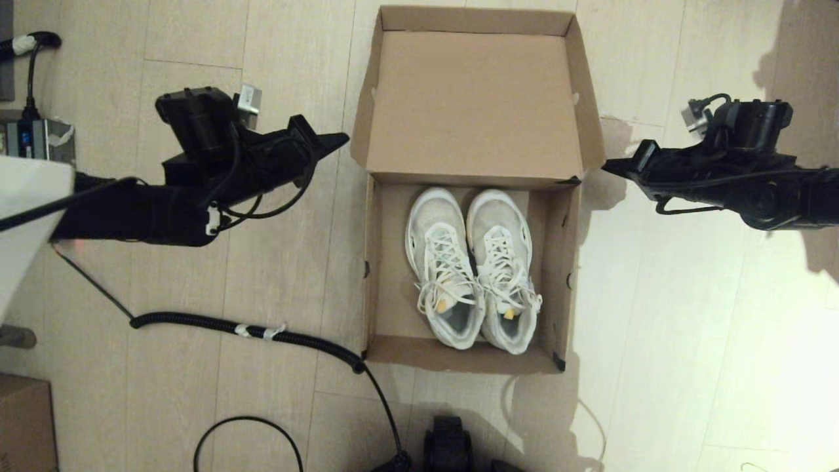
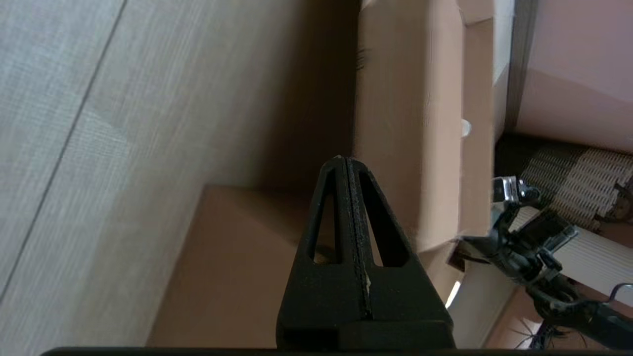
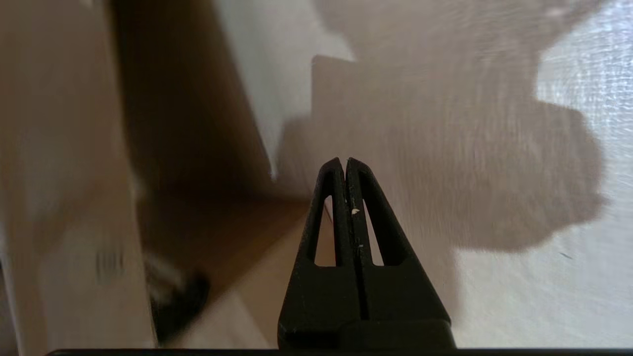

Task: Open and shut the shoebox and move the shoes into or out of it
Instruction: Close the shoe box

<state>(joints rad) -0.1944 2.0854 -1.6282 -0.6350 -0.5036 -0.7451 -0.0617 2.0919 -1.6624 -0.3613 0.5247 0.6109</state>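
The brown cardboard shoebox (image 1: 387,275) stands on the floor in the middle of the head view, its hinged lid (image 1: 475,98) raised at the far side. Both white lace-up shoes (image 1: 470,265) lie side by side inside it, toes pointing away from me. My left gripper (image 1: 342,139) hovers just left of the lid's near left corner, shut and empty. The left wrist view has that gripper (image 2: 346,159) in front of the lid's side (image 2: 410,123). My right gripper (image 1: 607,166) sits at the lid's near right corner, also shut with nothing held (image 3: 344,160).
A coiled black cable (image 1: 249,331) runs across the floor left of the box. A smaller carton's corner (image 1: 26,419) shows at the bottom left. Electronics and a plug (image 1: 29,131) sit at the far left. Bare wooden floor lies right of the box.
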